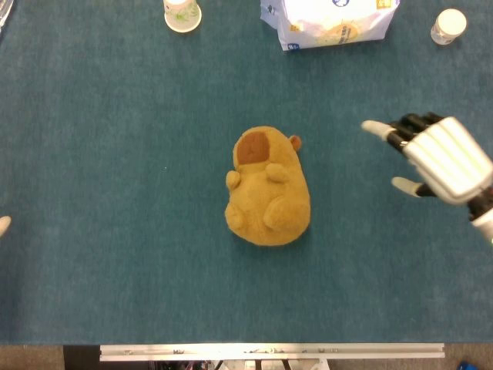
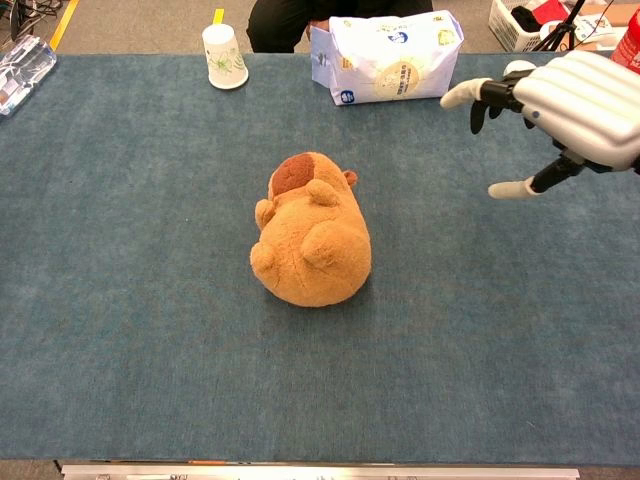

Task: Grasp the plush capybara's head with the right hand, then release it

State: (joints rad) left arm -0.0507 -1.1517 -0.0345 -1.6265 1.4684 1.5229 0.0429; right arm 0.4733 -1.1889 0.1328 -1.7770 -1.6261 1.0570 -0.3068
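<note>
Left hand (image 1: pixel 4 225): only a pale sliver shows at the worktop's left edge, well left of the toy; I cannot tell whether its fingers are apart or together.
Paper cup (image 2: pixel 224 56): stands at the far edge, up and left of the toy, well apart from it.
Toy capybara (image 1: pixel 267 187): lies belly-up near the middle of the worktop (image 1: pixel 115 254), with its feet in the air and nothing touching it.
Capybara's head (image 1: pixel 254 146): the dark brown snout end, pointing to the far side and slightly left; one small ear shows on its right.
White bag (image 2: pixel 385 55): sits behind the toy at the far edge, just right of its head line.
Right hand (image 1: pixel 439 158): hovers to the right of the toy, well apart from it, holding nothing.
Fingers (image 1: pixel 379 129): spread apart and pointing left toward the toy; the thumb (image 1: pixel 407 186) hangs lower, nearer the belly than the head.
Head relative to fingers: left of the fingertips and roughly level with them, across a stretch of bare worktop.
Risk, wrong part: a straight sweep left could close on the round belly instead of the head.
Risk, shove: soft plush may roll or slide away if the fingers push before closing.
Small jar (image 1: pixel 448 25): behind the right hand at the far edge, probably clear of the reach.
</note>
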